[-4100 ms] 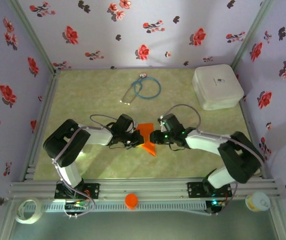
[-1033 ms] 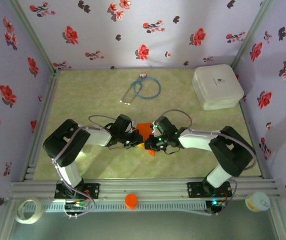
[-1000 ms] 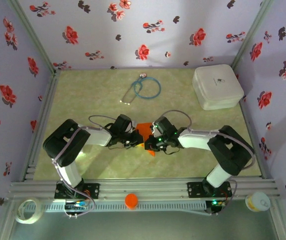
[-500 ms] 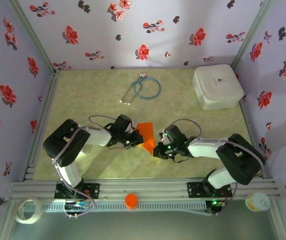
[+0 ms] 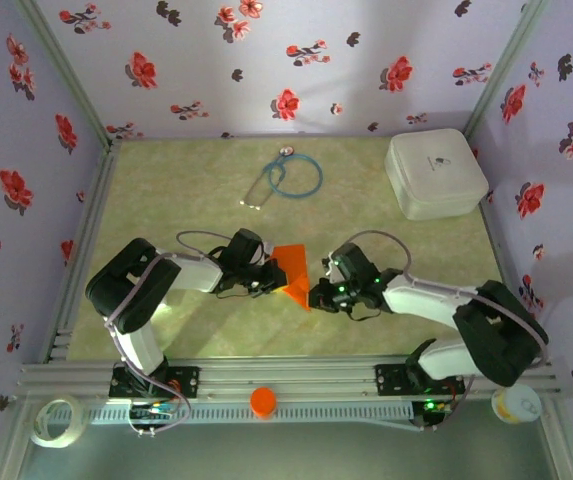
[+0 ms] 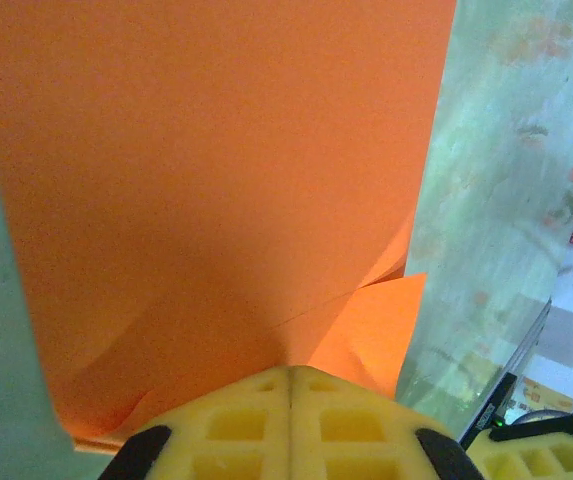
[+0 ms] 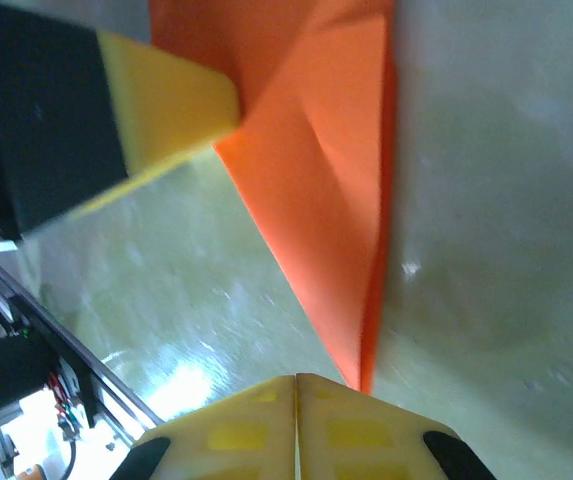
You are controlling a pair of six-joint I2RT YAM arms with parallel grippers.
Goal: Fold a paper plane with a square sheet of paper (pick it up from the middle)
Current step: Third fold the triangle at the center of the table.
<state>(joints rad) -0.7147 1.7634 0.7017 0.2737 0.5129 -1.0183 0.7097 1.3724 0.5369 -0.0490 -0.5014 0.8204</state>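
a: where's the orange paper [image 5: 293, 272]?
b: middle of the table [image 5: 186, 190], between the arms, folded to a point aimed at the near edge
a: left gripper [image 6: 289, 372]?
b: pads pressed together, pinching the paper's edge
a: right gripper [image 7: 296, 378]?
b: fingers almost closed, paper's tip just at them; can't tell if it's pinched

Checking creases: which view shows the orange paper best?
Right wrist: the orange paper shows layered folds and its pointed tip. Left wrist: one broad face, faint crease. Top external: a small wedge.
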